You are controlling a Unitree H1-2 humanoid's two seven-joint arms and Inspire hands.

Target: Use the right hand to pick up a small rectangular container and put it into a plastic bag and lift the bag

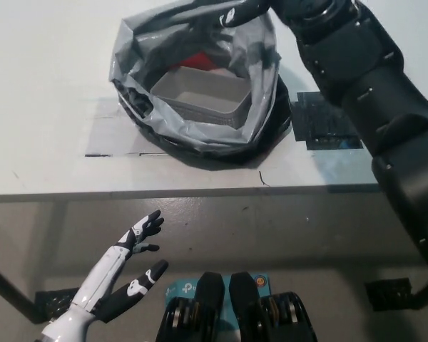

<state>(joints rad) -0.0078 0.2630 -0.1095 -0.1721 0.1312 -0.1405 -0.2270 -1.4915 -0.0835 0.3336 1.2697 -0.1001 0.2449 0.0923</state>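
My right robot hand (244, 11) pinches the upper rim of the crinkled, glossy grey bag (200, 114), black arm reaching across the white table (43, 85). Inside sits the grey rectangular container (200, 91). My white left robot hand (132, 267) rests low, fingers spread.

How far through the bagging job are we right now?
Done: the small rectangular container sits inside the open plastic bag. In hand: the black right hand is at the bag's upper rim, apparently gripping it, though the grip is partly hidden. Left: a clear lift; the bag's base looks to rest on the table. The white left hand hangs open below the table edge.
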